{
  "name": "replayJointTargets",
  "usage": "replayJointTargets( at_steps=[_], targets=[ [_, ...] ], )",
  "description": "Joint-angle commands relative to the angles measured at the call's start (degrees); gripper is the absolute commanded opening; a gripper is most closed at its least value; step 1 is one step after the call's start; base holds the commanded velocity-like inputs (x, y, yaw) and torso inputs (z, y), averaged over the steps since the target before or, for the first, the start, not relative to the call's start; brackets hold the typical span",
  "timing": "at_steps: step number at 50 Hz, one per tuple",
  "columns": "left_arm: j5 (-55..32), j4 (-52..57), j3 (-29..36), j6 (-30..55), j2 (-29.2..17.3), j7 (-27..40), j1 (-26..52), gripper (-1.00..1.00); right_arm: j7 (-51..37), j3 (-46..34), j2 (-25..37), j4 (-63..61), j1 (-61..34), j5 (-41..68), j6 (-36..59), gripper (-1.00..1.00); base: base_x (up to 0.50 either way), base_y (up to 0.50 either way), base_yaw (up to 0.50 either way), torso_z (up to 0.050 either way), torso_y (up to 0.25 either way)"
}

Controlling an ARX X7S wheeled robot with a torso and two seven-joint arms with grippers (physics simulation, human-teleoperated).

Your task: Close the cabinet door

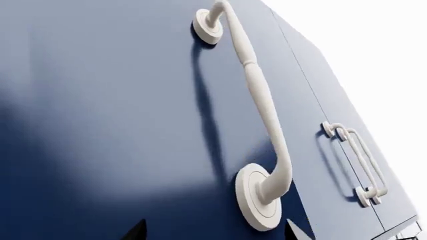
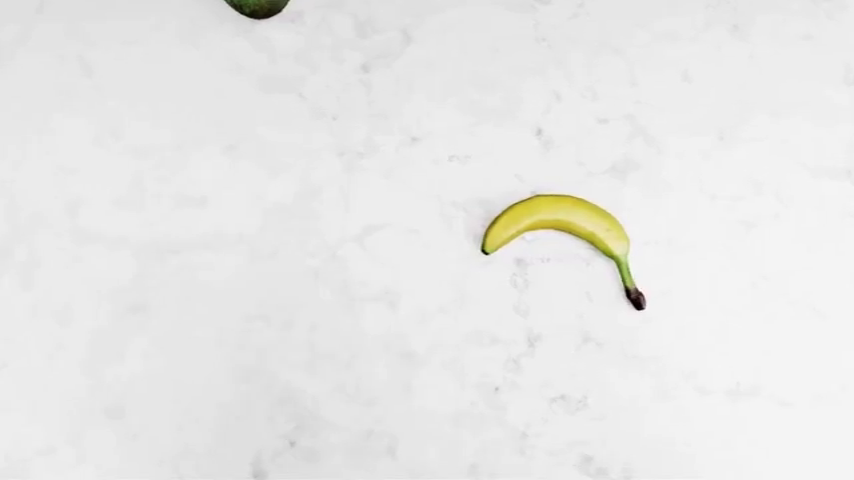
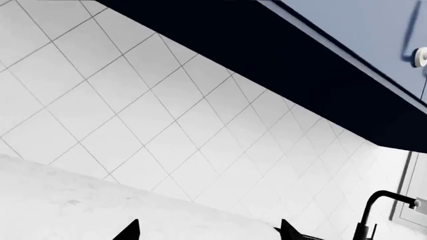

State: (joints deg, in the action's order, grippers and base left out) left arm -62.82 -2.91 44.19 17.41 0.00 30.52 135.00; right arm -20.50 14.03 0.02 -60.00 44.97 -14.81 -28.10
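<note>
The navy cabinet door fills the left wrist view at very close range, with its long white handle running across it. My left gripper is open just in front of the door, near the handle's lower rosette, with nothing between its fingertips. Whether the door stands ajar cannot be told from here. My right gripper is open and empty, lower down, facing the tiled wall below the cabinet's dark underside. Neither gripper appears in the head view.
Two neighbouring blue doors carry one white handle each. A black faucet rises beside the right gripper. A banana and a green fruit lie on the white marble counter.
</note>
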Motion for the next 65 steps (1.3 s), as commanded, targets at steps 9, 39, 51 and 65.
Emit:
replayJointTargets(
  at_steps=[9, 39, 51, 65],
  targets=[
    [12.64, -8.64, -6.47, 7.83, 0.0, -2.84, 0.0, 1.0, -0.11, -3.23, -0.01, 0.01, 0.02, -3.17, 0.87, 1.0, 0.0, 0.0, 0.0, 0.05, -0.046],
    [9.85, -0.16, -2.42, 9.85, 0.0, -3.37, 0.0, 1.0, -0.13, -3.45, -0.01, 0.01, 0.02, -3.65, 1.11, 1.0, 0.0, 0.0, 0.0, 0.05, -0.046],
    [10.7, 1.86, -2.06, 10.0, 0.0, -4.01, 0.0, 1.0, -0.01, -3.96, 0.0, 0.01, 0.02, -3.92, 1.64, 1.0, 0.0, 0.0, 0.0, 0.05, -0.048],
    [10.38, 1.76, -2.04, 10.06, 0.0, -3.67, 0.0, 1.0, 5.06, -7.76, 0.72, 4.67, -0.05, -1.16, -2.62, 1.0, 0.0, 0.0, 0.0, 0.05, -0.044]
  ],
)
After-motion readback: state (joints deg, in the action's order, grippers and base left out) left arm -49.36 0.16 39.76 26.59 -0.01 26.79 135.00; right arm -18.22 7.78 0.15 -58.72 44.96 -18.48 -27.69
